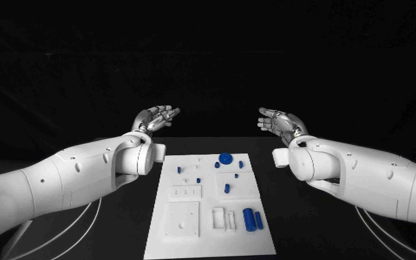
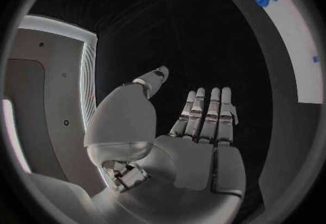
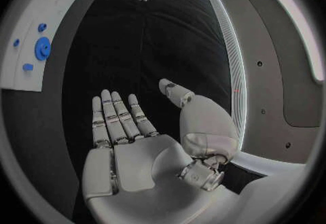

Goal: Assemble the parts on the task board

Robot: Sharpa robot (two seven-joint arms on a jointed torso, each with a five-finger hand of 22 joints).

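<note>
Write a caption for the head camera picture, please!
Both hands, left hand and right hand, open above the table beyond the task board with blue parts.

The white rectangular task board (image 1: 211,212) ends just inside the head view's bottom edge. Its small blue parts (image 1: 227,188) include cylinders, apart from a round disc (image 1: 225,158).

A flat white rectangular task board (image 1: 186,236) is seen at lower centre of the head view, dotted with small blue plastic parts (image 1: 249,219); a round blue disc (image 1: 225,158), possibly toothed, lies near its upper edge. The matte table surface (image 1: 303,224) is black.
</note>
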